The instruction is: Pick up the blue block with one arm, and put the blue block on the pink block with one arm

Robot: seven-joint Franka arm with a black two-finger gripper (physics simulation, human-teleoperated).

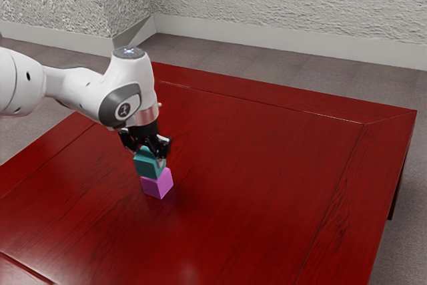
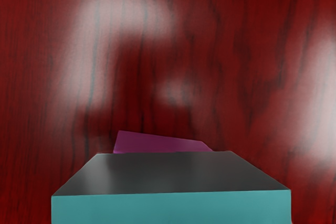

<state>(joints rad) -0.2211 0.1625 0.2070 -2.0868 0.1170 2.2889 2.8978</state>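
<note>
My black two-finger gripper [image 1: 148, 153] sits left of centre in the exterior view, and its fingers are closed from two sides on the small, cube-shaped, teal-tinted blue block [image 1: 146, 164]. That block sits directly over the small cube-shaped pink block [image 1: 158, 183], which rests on the polished dark-red wooden table [image 1: 280, 165]. The two look to be in contact or very nearly so, though I cannot tell for certain. The blue block is turned a little against the pink one and set slightly toward the frame's left.

In the wrist view the blue block [image 2: 173, 203] lies just under my hand, with a corner of the pink block [image 2: 157, 143] peeking out beyond it.

I judge this to be the placing step, close to its end. Next I need to confirm the blue block is seated, part my fingers gently, then lift straight up so I do not drag it off.
</note>
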